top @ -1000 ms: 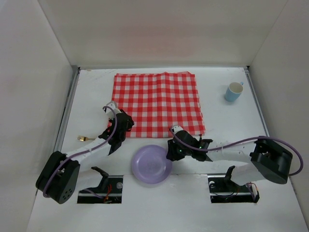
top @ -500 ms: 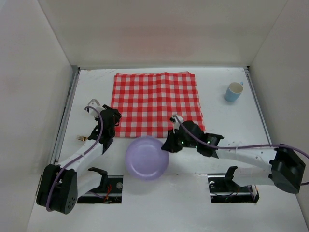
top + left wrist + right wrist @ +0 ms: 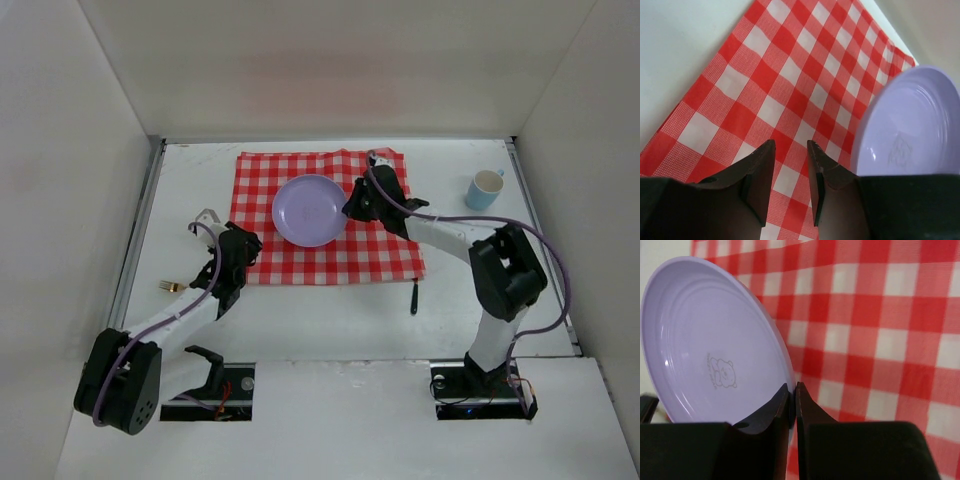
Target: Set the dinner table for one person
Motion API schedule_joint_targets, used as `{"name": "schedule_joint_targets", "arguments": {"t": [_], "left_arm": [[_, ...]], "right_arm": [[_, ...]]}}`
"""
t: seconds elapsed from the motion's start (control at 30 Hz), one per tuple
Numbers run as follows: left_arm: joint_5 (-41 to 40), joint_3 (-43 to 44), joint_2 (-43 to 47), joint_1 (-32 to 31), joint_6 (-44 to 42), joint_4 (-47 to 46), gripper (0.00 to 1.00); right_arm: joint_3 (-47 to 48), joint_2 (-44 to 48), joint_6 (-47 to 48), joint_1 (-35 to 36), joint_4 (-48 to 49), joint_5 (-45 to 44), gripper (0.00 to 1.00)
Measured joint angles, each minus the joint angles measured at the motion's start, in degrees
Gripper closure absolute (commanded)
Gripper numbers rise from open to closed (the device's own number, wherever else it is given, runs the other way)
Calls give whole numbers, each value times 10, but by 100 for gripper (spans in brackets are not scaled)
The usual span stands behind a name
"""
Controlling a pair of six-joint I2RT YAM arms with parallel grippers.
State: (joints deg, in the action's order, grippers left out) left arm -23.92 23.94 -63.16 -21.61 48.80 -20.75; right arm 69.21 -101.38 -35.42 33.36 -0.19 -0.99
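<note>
Lilac plate (image 3: pixel 310 210) held over the red-and-white checked cloth (image 3: pixel 330 255), its rim clamped in the right jaws; left jaws slightly parted and empty above the cloth's near-left corner. The white tabletop (image 3: pixel 330 325) is seen beneath the cloth, spanning the walled enclosure

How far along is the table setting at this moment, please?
Done: the checked cloth lies spread on the dinner table. In hand: the right gripper pinches the rim of the purple plate, holding it tilted over the cloth, not yet laid flat. To do: the fork, the dark utensil and the blue cup sit off the cloth; the left gripper is open.
</note>
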Motion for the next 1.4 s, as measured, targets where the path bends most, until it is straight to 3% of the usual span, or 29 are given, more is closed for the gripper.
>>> {"name": "schedule_joint_targets", "arguments": {"t": [0.17,0.5,0.57,0.67,0.83,1.0,1.07,1.13,1.2,1.27,1.4], "left_arm": [[0,-9,-10,-2,7,0,71],[-1,-9,-28,-18,8,0,71],[-3,-9,-28,-24,8,0,71],[-6,-9,-29,-37,8,2,71],[-18,4,-29,-78,7,22,71],[-33,90,-69,-196,-13,53,72],[-34,142,-111,-258,-31,51,69],[-35,188,-157,-314,-51,48,64],[-33,224,-201,-357,-69,47,57],[-30,261,-250,-393,-86,49,50],[-20,336,-344,-444,-119,66,49]], "right_arm": [[27,-59,0,-24,-30,-13,87],[27,-73,0,-24,-60,-17,82],[26,-81,-2,-24,-60,-17,72],[22,-88,-6,-24,-59,-18,49],[1,-68,-4,-24,-54,-18,35],[-74,64,-4,-32,-45,-35,36],[-113,148,-8,-48,-34,-53,45],[-147,232,-16,-75,-22,-78,61],[-168,304,-23,-107,-15,-104,70],[-180,367,-29,-137,-13,-132,69],[-181,448,-30,-158,-13,-161,63]]}}
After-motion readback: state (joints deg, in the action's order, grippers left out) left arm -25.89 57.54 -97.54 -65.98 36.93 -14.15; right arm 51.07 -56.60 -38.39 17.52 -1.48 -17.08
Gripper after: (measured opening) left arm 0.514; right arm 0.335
